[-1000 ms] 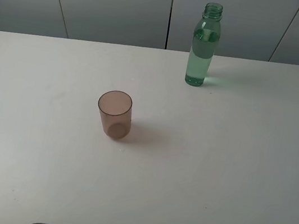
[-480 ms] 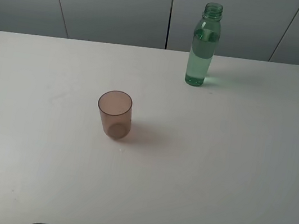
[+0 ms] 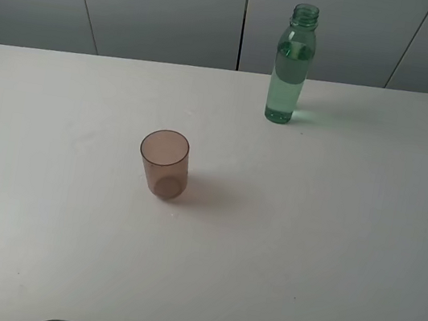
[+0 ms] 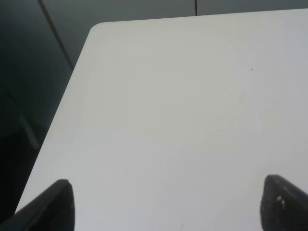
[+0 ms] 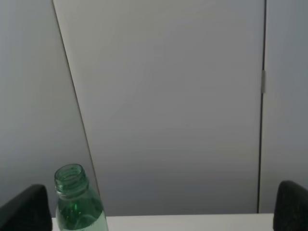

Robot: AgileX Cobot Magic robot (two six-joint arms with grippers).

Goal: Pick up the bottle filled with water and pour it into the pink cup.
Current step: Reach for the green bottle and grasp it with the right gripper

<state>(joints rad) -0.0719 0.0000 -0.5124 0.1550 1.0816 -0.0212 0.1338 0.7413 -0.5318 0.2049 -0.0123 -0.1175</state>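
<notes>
Item: bottle [image 3: 292,63], tall, slim, green-tinted clear plastic with no cap, standing upright near the far edge of the table [image 3: 331,244], right of centre in the high view. Contents: water, seemingly well up the body. Handling, as judged: fairly heavy for its size and tall on a narrow base, so easily toppled by a sideways knock; the thin wall is likely to give under a hard squeeze and the surface is smooth, possibly slippery; the open mouth will spill at any early tilt. Best hold: from the side, around the straight middle of the body, below the shoulder and above the base (not the narrow neck). Companion item: pink cup [image 3: 164,163], small, translucent, upright and apparently empty, well apart from the bottle, nearer the camera and to the left; light, likely to slide or tip if nudged. Right gripper [image 5: 159,207]: fingers spread wide with nothing between them, the bottle's neck in its own view close to one finger. Left gripper [image 4: 171,207]: fingers likewise apart, holding nothing, over a bare corner of the table
</notes>
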